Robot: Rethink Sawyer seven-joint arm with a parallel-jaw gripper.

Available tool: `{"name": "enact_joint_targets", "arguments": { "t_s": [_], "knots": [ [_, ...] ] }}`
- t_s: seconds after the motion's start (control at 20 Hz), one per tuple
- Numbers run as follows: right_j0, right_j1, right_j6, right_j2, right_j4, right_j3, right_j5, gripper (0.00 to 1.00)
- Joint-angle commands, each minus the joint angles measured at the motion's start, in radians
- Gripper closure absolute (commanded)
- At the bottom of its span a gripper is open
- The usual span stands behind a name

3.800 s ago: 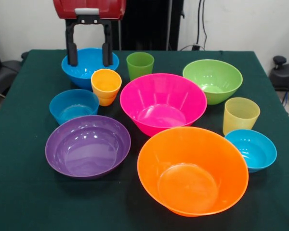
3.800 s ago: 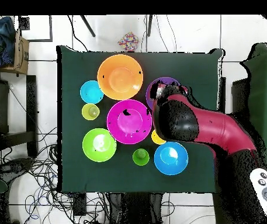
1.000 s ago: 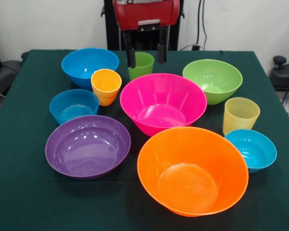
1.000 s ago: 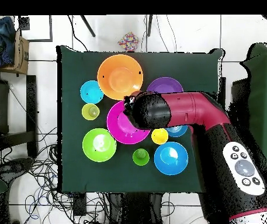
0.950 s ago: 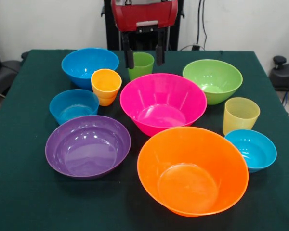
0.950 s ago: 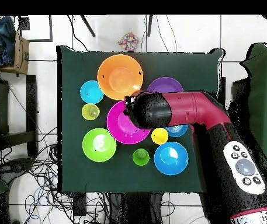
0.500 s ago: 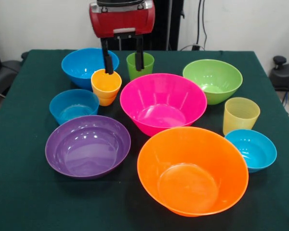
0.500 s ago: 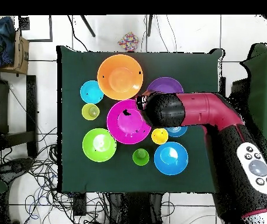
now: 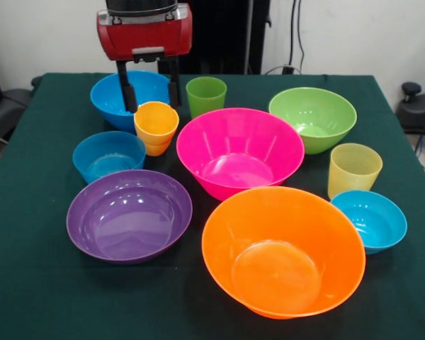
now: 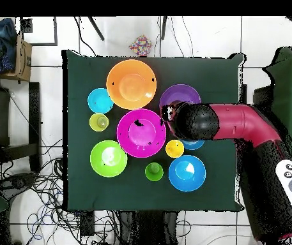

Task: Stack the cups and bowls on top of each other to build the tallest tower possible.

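Ten separate vessels, gripper spread wide above yellow-orange cup, overhead arm not hiding it

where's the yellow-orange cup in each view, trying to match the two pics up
Front view: the yellow-orange cup stands left of centre toward the back, just left of the big pink bowl, with the open gripper hanging above and in front of it.
Overhead view: the same cup sits right of centre, at the pink bowl's lower right edge, just below the arm's end.
Shared landmark: the pink bowl, mid-table in both.
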Motion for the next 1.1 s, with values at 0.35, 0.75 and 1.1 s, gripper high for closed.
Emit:
{"name": "enact_joint_targets", "arguments": {
  "t_s": [0.35,0.75,1.1],
  "knots": [
    [-0.004,0.077,-0.307,0.054,-0.132,0.002,0.107,0.0],
    [-0.012,0.107,-0.302,0.055,-0.194,0.007,0.066,0.0],
    [-0.03,0.134,-0.313,0.063,-0.241,0.009,0.045,0.0]
  ]
}}
